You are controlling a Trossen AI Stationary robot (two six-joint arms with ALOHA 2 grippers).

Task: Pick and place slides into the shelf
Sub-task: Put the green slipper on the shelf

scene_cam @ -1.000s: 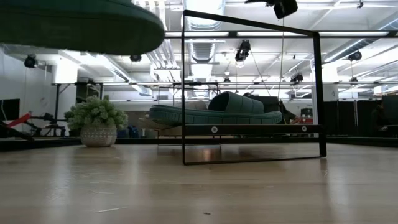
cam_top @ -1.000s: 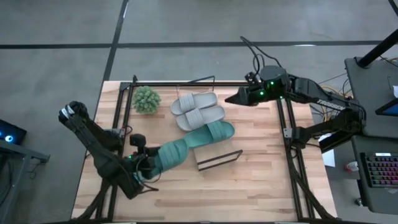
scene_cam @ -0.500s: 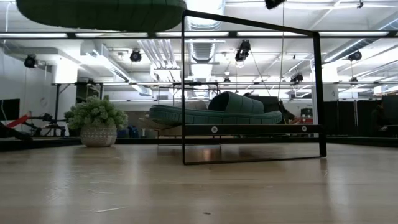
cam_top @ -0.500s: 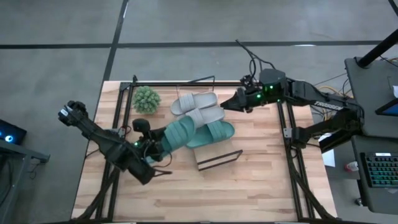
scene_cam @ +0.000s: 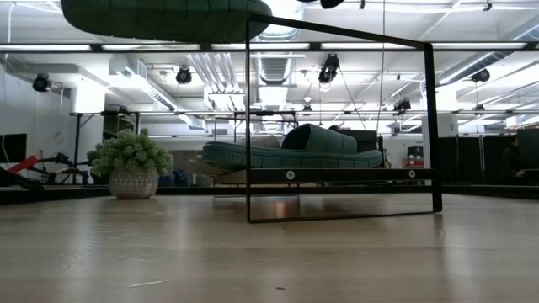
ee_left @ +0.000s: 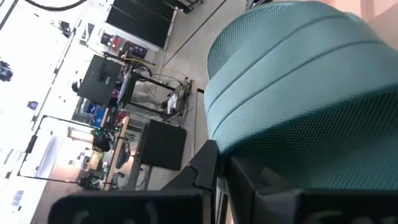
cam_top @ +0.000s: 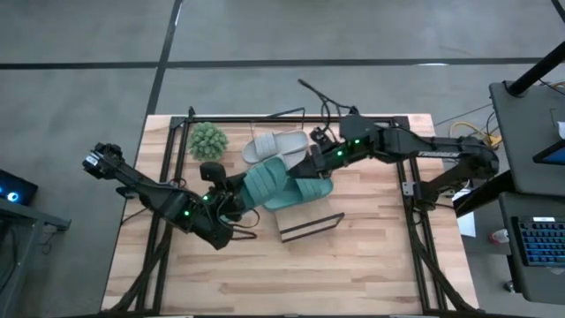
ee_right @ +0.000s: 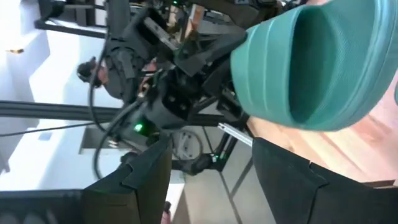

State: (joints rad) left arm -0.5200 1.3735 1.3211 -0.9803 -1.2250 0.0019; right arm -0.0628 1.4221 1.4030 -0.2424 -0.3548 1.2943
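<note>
You've three slides on the shelf [cam_top: 291, 231] (two grey, one teal); left gripper [cam_top: 231, 196] clamps the last teal slide [cam_top: 265, 181] above them, right gripper [cam_top: 316, 159] spread beside it.

My left fingers [ee_left: 249, 186] are dark, closed on a teal slide [cam_top: 262, 183] whose strap is finely dotted and ribbed. The second teal slide [cam_top: 309, 189] is the same green. The grey pair [cam_top: 275, 146] is pale, almost white. The plant [cam_top: 207, 140] is fuzzy green in a speckled light pot. The bench [cam_top: 371, 256] is pale striped wood; the shelf [scene_cam: 337, 175] frame is black
</note>
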